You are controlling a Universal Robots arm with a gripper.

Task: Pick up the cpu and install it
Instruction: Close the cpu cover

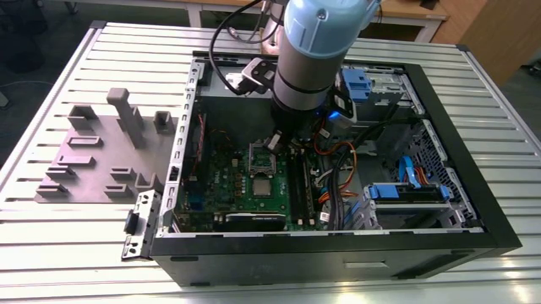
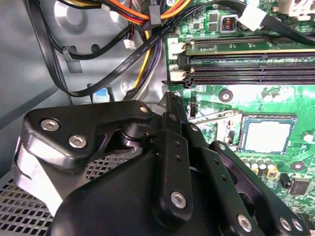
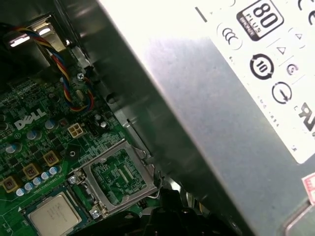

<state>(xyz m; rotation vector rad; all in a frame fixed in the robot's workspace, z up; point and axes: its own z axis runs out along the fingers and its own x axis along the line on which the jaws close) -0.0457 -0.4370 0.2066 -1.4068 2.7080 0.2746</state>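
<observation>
The cpu is a small silver square lying flat on the green motherboard inside the open computer case. It also shows in both wrist views, the cpu and the cpu. Just beyond it the metal socket frame stands raised, the socket frame with board visible through its window. My gripper reaches down into the case right at the far end of that frame, a short way from the cpu. The black gripper tip sits beside the socket's edge.
A big grey box with a white label stands close alongside the socket. Memory slots and bundled cables lie beside the gripper. Blue drive brackets fill the case at the exterior view's right. A grey fixture plate lies outside on the slatted table.
</observation>
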